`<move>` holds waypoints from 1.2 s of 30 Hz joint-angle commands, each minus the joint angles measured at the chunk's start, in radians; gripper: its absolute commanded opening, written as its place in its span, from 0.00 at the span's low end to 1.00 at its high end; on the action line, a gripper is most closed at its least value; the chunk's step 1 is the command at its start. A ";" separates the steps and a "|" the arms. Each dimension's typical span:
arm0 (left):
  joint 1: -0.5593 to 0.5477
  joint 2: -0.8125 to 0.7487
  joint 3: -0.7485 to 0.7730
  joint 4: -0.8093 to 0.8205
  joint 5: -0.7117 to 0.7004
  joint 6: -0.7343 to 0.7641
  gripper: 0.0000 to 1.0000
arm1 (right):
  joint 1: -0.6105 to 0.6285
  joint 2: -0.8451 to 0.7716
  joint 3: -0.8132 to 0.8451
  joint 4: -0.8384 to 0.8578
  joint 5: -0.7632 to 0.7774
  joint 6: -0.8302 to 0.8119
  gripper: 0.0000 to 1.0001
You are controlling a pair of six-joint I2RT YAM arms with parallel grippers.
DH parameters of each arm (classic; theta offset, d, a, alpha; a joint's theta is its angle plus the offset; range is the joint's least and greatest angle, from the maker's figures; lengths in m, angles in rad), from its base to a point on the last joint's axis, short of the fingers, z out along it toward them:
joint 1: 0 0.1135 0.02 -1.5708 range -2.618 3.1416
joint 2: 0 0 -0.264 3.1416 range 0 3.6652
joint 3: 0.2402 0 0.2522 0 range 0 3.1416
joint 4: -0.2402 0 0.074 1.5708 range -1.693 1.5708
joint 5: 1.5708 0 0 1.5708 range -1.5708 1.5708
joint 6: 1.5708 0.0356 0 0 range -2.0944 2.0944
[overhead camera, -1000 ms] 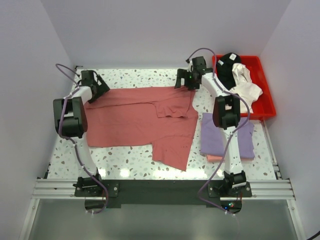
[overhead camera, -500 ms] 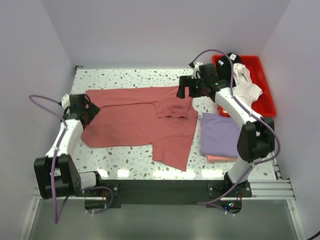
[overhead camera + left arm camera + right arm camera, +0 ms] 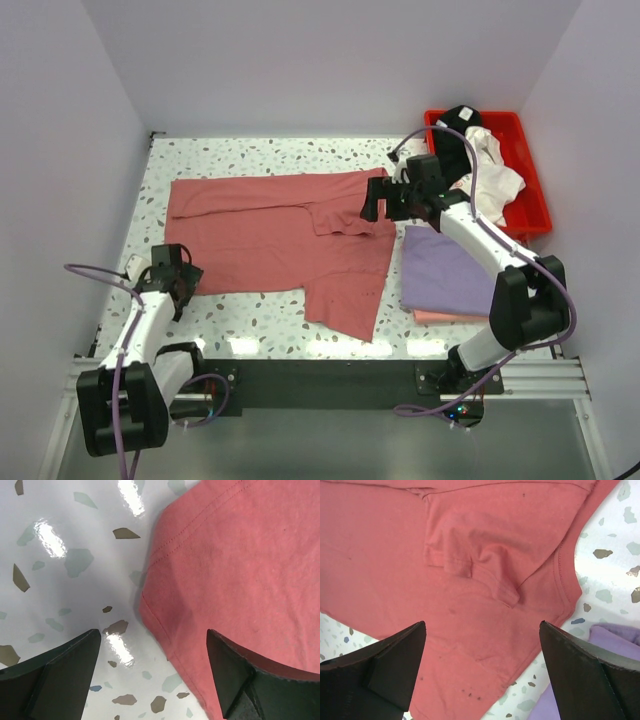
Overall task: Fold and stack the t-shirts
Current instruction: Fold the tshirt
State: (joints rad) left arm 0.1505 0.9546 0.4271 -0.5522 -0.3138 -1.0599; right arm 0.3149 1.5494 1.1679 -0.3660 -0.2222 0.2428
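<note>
Sprawling mid-frame on the speckled counter [image 3: 250, 150], the soft dusty-red cloth t-shirt [image 3: 260, 240] looks light and floppy; left hand [image 3: 152, 645] and right hand [image 3: 482, 630], both spread empty, should pinch its hem corners.

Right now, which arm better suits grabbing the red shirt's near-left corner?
Left. The left end effector hovers over that corner of the dusty red t-shirt; the right end effector is across it.
</note>
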 commanded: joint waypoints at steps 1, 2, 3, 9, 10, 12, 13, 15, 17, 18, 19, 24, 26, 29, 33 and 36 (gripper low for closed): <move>0.014 0.033 0.013 0.086 -0.034 -0.029 0.91 | 0.003 -0.009 0.009 0.062 -0.020 -0.002 0.99; 0.015 0.067 0.019 0.093 -0.034 -0.035 0.85 | 0.003 -0.008 0.010 0.062 -0.023 -0.005 0.99; 0.015 0.084 0.031 0.113 -0.028 -0.035 0.83 | 0.001 -0.005 0.010 0.061 -0.025 -0.007 0.99; 0.031 0.162 0.062 0.121 -0.065 -0.066 0.71 | 0.007 -0.005 -0.004 0.044 -0.016 -0.023 0.99; 0.034 0.161 0.062 0.124 -0.073 -0.069 0.68 | 0.010 0.000 -0.008 0.039 -0.002 -0.025 0.99; 0.040 0.162 0.061 0.133 -0.084 -0.068 0.66 | 0.022 0.008 -0.010 0.026 0.017 -0.028 0.99; 0.043 0.162 0.062 0.133 -0.084 -0.068 0.64 | 0.027 0.011 -0.011 0.022 0.029 -0.031 0.99; 0.044 0.162 0.070 0.140 -0.090 -0.068 0.60 | 0.036 0.024 -0.014 0.019 0.034 -0.031 0.99; 0.049 0.165 0.076 0.138 -0.094 -0.068 0.55 | 0.042 0.029 -0.013 0.015 0.041 -0.031 0.99; 0.052 0.164 0.082 0.133 -0.105 -0.069 0.52 | 0.047 0.031 -0.013 0.013 0.044 -0.031 0.99; 0.054 0.164 0.085 0.132 -0.111 -0.071 0.49 | 0.050 0.028 -0.016 0.012 0.047 -0.037 0.99; 0.080 0.179 0.094 0.156 -0.107 -0.046 0.30 | 0.081 0.003 -0.039 0.007 0.072 -0.048 0.99; 0.089 0.194 0.098 0.173 -0.099 -0.028 0.20 | 0.093 -0.008 -0.050 0.006 0.080 -0.053 0.99; 0.095 0.205 0.111 0.179 -0.093 -0.014 0.06 | 0.139 -0.029 -0.066 -0.013 0.107 -0.068 0.99; 0.095 0.202 0.122 0.186 -0.080 0.009 0.00 | 0.263 -0.074 -0.094 -0.059 0.132 -0.112 0.99; 0.095 0.194 0.125 0.184 -0.079 0.027 0.00 | 0.387 -0.118 -0.120 -0.111 0.145 -0.152 0.99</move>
State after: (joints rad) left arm 0.2356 1.1595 0.5110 -0.4103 -0.3813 -1.0683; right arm 0.5953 1.5135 1.0649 -0.4206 -0.1040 0.1528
